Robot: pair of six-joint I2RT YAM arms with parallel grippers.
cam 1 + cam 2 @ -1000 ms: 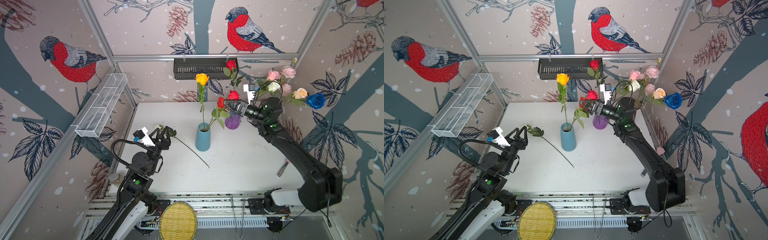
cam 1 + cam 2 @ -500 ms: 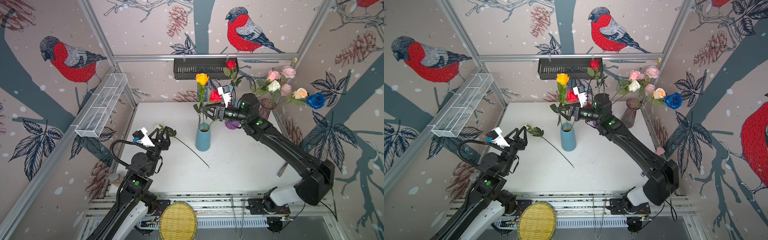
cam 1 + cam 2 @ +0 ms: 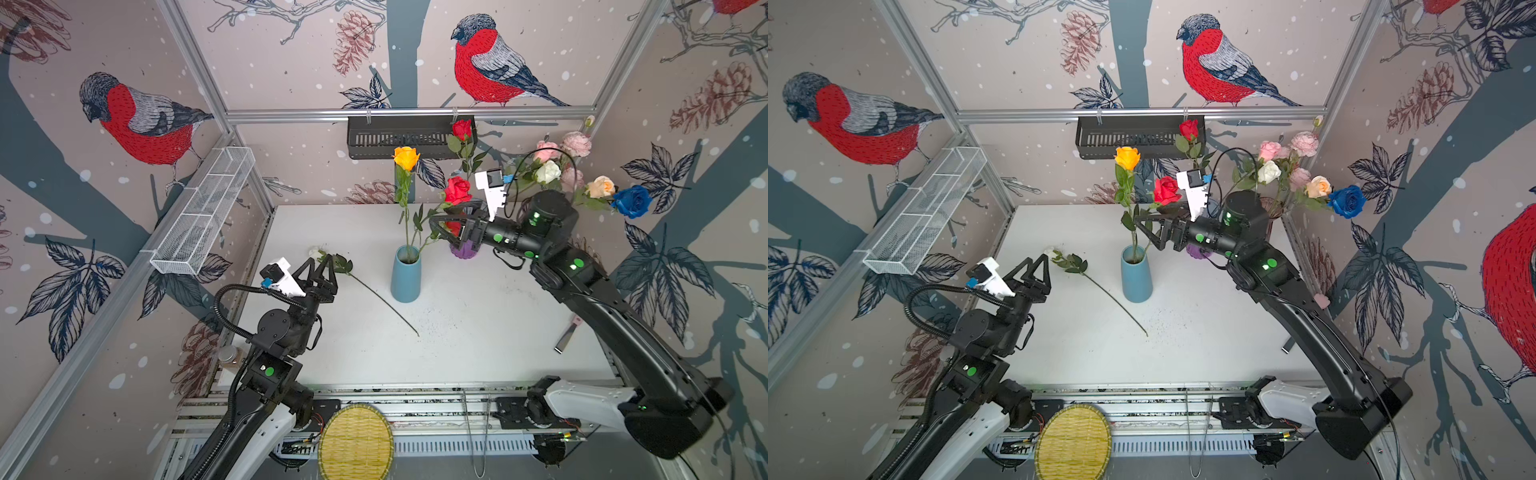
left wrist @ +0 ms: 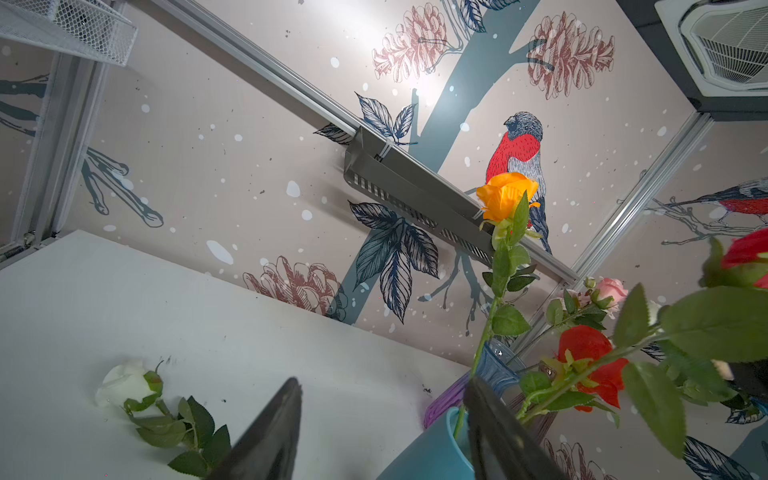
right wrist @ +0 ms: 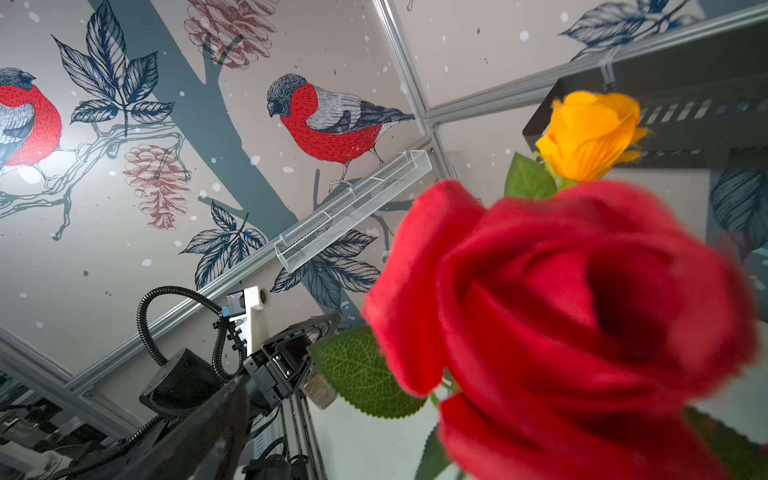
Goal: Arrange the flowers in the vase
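A blue vase (image 3: 405,276) (image 3: 1136,276) stands mid-table with an orange rose (image 3: 406,158) (image 4: 505,195) upright in it. A red rose spray (image 3: 457,189) (image 5: 582,311) leans out to the right, its stem running down into the vase mouth. My right gripper (image 3: 434,222) (image 3: 1138,222) is open around that spray below the blooms; only one finger (image 5: 199,428) shows in the right wrist view, well clear of the stem. A white rose (image 3: 316,252) (image 4: 122,382) lies flat on the table. My left gripper (image 3: 322,266) (image 4: 382,380) hovers open and empty just in front of its leaves.
A purple vase (image 3: 461,249) with a tall red rose (image 3: 462,129) stands behind the right gripper. Pink, white, peach and blue roses (image 3: 552,170) fill a glass vase (image 3: 1273,208) at the back right. A black basket (image 3: 399,137) hangs on the back rail. A small tool (image 3: 567,336) lies by the table's right edge.
My right gripper moved left toward the blue vase and then partly back, and its jaws have widened. The left arm has not moved.
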